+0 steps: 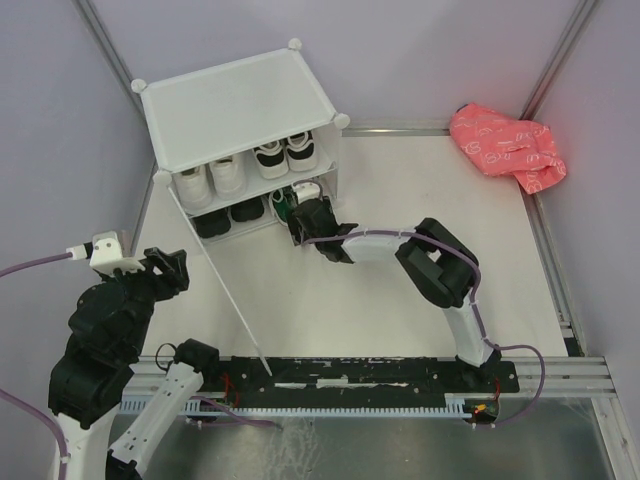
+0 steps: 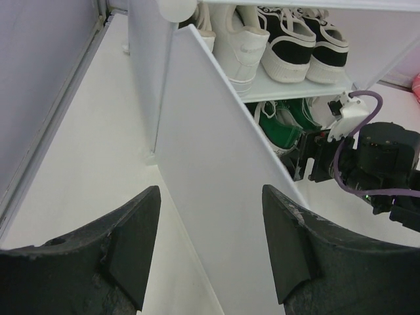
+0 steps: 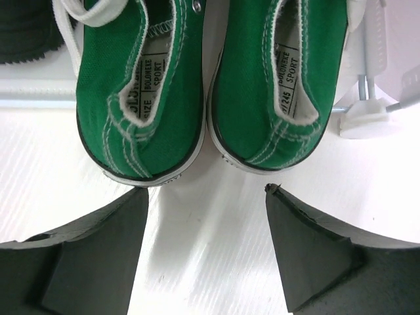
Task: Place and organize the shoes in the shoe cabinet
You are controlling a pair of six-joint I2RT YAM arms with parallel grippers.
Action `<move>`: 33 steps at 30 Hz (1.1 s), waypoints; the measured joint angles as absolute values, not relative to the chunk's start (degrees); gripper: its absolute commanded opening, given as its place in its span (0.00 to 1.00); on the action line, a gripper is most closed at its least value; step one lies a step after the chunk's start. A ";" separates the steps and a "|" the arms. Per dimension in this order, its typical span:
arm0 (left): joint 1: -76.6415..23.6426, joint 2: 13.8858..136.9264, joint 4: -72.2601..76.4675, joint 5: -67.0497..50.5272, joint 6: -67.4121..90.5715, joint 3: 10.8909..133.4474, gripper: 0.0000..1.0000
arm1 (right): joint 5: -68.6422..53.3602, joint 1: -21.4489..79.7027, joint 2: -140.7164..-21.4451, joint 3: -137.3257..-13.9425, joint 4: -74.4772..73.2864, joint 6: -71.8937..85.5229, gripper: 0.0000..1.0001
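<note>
the shoe cabinet (image 1: pixel 240 100) was seen standing at the far left of the worktop (image 1: pixel 400 300), its door panel (image 1: pixel 225 290) swung wide open toward the arms. on the upper shelf the white sneakers (image 1: pixel 212 178) were set at the left and the black sneakers (image 1: pixel 285 152) with white soles at the right. below them the plain black shoes (image 1: pixel 228 218) were lodged at the left, and the green sneakers (image 1: pixel 288 200) at the right, side by side, heels turned outward at the cabinet's mouth. the right fingers (image 1: pixel 312 215) were held just behind those heels; in the right wrist view they (image 3: pixel 105 249) were spread apart, nothing was gripped between them, and a strip of white floor was left between their tips and the green heels (image 3: pixel 164 85). the left fingers (image 1: pixel 170 265) were kept near the open door, on its left side; in the left wrist view they (image 2: pixel 134 243) were likewise parted and empty, with the door panel (image 2: pixel 216 184) seen ahead between them and the shelved pairs beyond it. a crumpled pink bag (image 1: pixel 507 148) was left lying at the far right corner of the worktop, well apart from the cabinet.
</note>
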State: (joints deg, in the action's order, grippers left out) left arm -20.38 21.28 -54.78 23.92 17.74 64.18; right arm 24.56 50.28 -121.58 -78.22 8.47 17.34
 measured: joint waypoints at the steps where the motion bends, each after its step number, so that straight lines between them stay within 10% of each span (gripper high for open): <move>1: -20.38 21.28 -54.81 23.94 17.74 64.20 0.70 | 24.10 49.78 -121.56 -78.22 9.26 17.76 0.79; 33: -20.38 22.04 -55.77 24.14 17.74 64.38 0.69 | 23.38 49.89 -129.38 -88.84 7.90 21.32 0.78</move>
